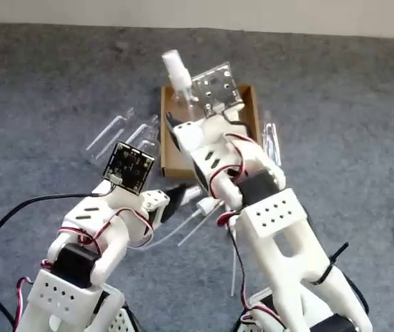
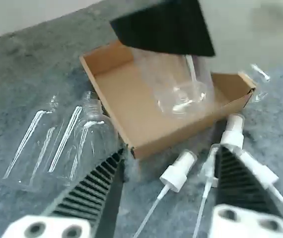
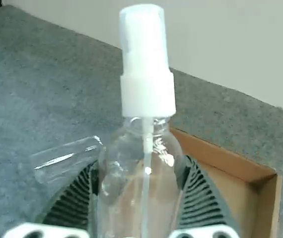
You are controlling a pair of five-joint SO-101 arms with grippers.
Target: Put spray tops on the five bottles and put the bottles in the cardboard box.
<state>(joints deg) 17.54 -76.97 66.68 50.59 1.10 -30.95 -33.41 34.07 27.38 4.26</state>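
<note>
- Bottle (image 1: 185, 102) w/ top (image 1: 175, 69) fitted, upright, clamped in R gripper (image 1: 183, 116); upper centre of high view, over far-left part of box (image 1: 164, 142).
- R wrist view: ribbed black fingers (image 3: 74, 201) tight on both sides of clear body (image 3: 136, 183), white top (image 3: 146, 74) upper centre, dip tube down the middle, box corner (image 3: 241, 168) lower right behind.
- L wrist view: same bottle (image 2: 181, 91) hanging upper centre, base above box floor; touching floor or not, can't tell.
- Box: brown cardboard, open top, near wall (image 2: 181, 141) across mid-frame in L wrist view.
- L gripper (image 1: 177, 196) centre-left of high view, just below box's near edge, well above table (image 1: 59, 69); jaws wide apart, nothing gripped.
- L wrist view: its fingers (image 2: 94, 196) lower left and lower right, table and loose tops betw. them.
- Loose tops (image 1: 204, 206) w/ long tubes, flat on table betw. the two arms, just below box; white heads at (image 2: 177, 171) and (image 2: 233, 130), another partly behind lower-right finger.
- Open-necked bottles (image 1: 138, 131) flat, side by side, just left of box; also left of frame in L wrist view (image 2: 89, 139). Exact count unclear, clear plastic on grey.
- Lone bottle (image 1: 271, 142) flat, just right of box.
</note>
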